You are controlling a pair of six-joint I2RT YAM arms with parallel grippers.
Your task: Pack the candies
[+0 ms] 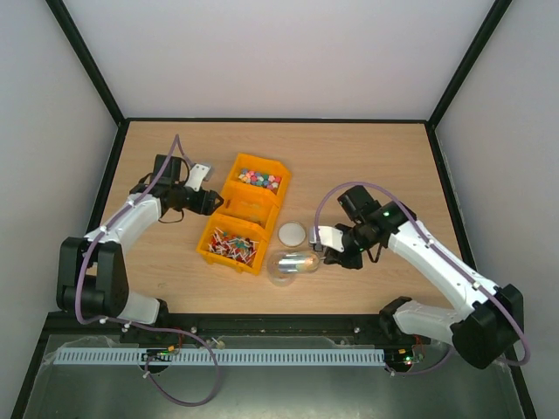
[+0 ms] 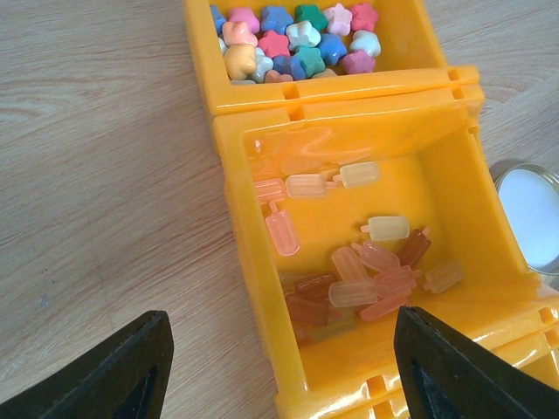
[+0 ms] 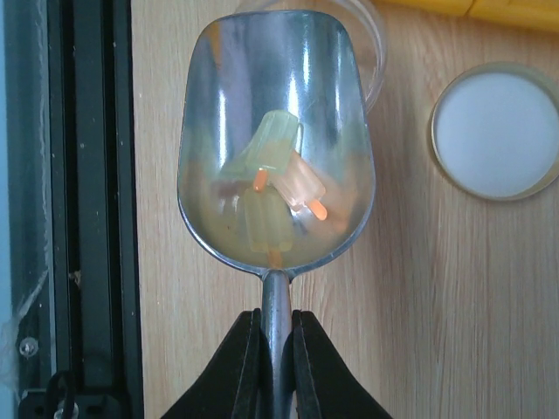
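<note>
Nearest to me, my right gripper (image 3: pixel 278 321) is squeezing the thin handle of a shiny scoop (image 3: pixel 218 105). Three pale lolly sweets (image 3: pixel 278 148) are lying in the scoop. I am holding its front end right at the open top of the clear jar (image 1: pixel 281 271).

The white lid (image 3: pixel 496 131) is lying on the table just beside the jar, so the jar is not closed yet. I cannot tell if anything is inside the jar.

Farther out, my left gripper (image 2: pixel 281 319) is hanging over the middle box (image 2: pixel 463 201), its jaws wide apart and holding nothing. More lolly sweets are lying in that box.

Farthest away, the bright candies (image 2: pixel 288 39) are sitting in a heap in the far box (image 2: pixel 409 39).

I think I am only starting. I am guessing this scoop needs tipping into the jar, then the bright candies need scooping, and then the lid goes on.
</note>
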